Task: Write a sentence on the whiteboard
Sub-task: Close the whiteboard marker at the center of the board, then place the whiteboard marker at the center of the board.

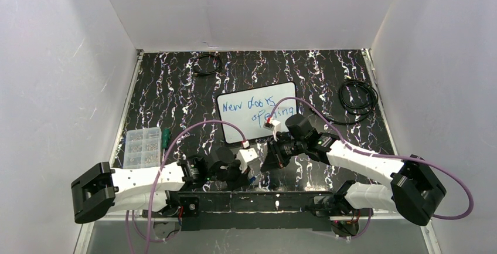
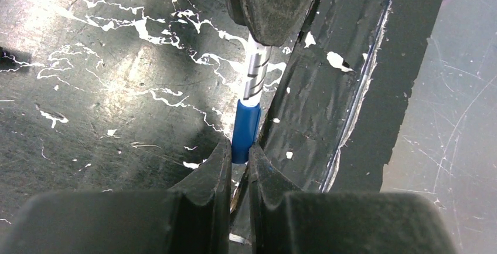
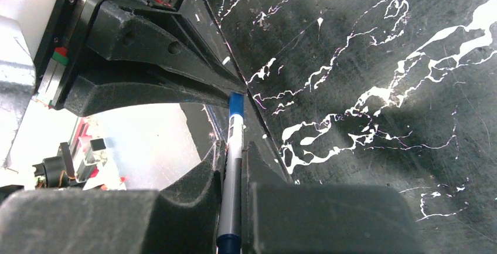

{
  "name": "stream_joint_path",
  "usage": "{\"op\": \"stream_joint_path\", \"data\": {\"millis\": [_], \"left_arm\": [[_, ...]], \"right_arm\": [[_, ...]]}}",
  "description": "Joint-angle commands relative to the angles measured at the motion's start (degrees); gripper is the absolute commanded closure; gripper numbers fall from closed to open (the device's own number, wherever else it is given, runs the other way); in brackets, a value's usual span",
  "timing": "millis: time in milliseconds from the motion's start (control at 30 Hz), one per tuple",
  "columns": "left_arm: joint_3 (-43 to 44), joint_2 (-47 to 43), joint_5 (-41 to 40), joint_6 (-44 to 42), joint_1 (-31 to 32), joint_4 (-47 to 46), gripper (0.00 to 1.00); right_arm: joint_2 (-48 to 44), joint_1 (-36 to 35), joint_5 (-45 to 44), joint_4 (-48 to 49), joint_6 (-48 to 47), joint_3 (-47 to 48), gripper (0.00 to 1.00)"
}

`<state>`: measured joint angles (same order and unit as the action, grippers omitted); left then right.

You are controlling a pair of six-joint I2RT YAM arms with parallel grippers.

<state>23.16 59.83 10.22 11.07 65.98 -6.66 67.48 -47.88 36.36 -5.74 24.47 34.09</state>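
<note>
The whiteboard [image 1: 240, 126] lies flat near the middle of the table, its near right corner hidden under the right arm's wrist. That wrist also crowds the last letters of the blue sentence [image 1: 258, 108], which reads roughly "New doors opening". From above, the two hands meet in a dark tangle nearer than the board, and what they hold cannot be made out there. The wrist views show it. The left gripper [image 2: 239, 151] is pinched on the blue cap [image 2: 244, 128] of a marker [image 2: 253, 72], and the right gripper [image 3: 234, 154] is clamped on its grey barrel. The tip is out of sight. The tabletop [image 1: 176, 101] is black with white veining. White walls [image 1: 58, 60] enclose it.
</note>
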Motion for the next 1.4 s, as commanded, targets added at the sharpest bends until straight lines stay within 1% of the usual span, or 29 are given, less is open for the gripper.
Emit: {"op": "stream_joint_path", "data": {"millis": [0,133,400,700,733,833,867,900,967,1000,1067,1133,1233,1300,1367], "left_arm": [[5.1,-0.3,-6.1,-2.1,-0.5,-13.2,1.0],[6.0,-0.4,-7.9,-3.7,-0.5,-14.9,1.0],[7.2,0.2,-8.8,-5.0,-0.5,-17.7,1.0],[8.2,0.6,-9.4,-5.7,-0.5,-19.7,1.0],[8.1,0.6,-9.4,-5.6,-0.5,-19.7,1.0],[7.1,0.4,-9.4,-4.9,-0.6,-19.0,1.0],[6.2,0.1,-11.3,-4.1,-0.6,-17.9,1.0],[5.7,-0.4,-12.4,-3.2,-0.6,-17.3,0.97],[3.1,-2.0,-14.4,-1.5,-0.7,-15.4,0.81],[1.8,-3.2,-15.6,-0.4,-0.7,-14.5,0.73],[-0.3,-5.7,-17.9,1.0,-0.7,-12.0,0.6],[-1.7,-8.6,-20.2,2.4,-0.8,-8.5,0.51],[-3.0,-13.4,-23.3,4.5,-0.9,-3.7,0.42],[-2.4,-15.9,-25.8,6.1,-1.2,0.8,0.34],[-0.1,-17.0,-29.1,8.0,-2.0,7.2,0.26]], "right_arm": [[0.8,-2.4,4.2,-1.7,0.5,1.8,0.99],[1.1,-3.1,4.0,-1.7,0.9,1.2,0.99],[3.0,-5.3,2.7,-1.2,1.3,0.9,0.99],[3.9,-6.9,1.8,1.7,3.0,-0.1,0.99],[3.5,-6.9,0.3,1.3,3.2,0.0,0.99],[1.4,-6.7,-11.2,-2.7,3.7,0.5,0.99],[0.8,-6.3,-14.0,-3.8,3.9,0.3,0.99],[0.1,-5.9,-15.7,-4.1,4.3,-0.2,0.99],[-1.7,-4.9,-18.9,-3.6,5.8,-1.6,0.98],[-2.7,-4.4,-20.0,-3.2,6.5,-2.4,0.93],[-4.7,-3.1,-21.9,-3.4,7.4,-3.5,0.84],[-6.9,-1.9,-23.3,-4.4,7.6,-4.4,0.78],[-8.2,-0.2,-24.8,-6.3,7.4,-5.0,0.64],[-8.7,0.9,-26.8,-8.3,7.4,-4.7,0.53],[-9.4,1.9,-30.1,-10.7,7.5,-3.8,0.37]]}}
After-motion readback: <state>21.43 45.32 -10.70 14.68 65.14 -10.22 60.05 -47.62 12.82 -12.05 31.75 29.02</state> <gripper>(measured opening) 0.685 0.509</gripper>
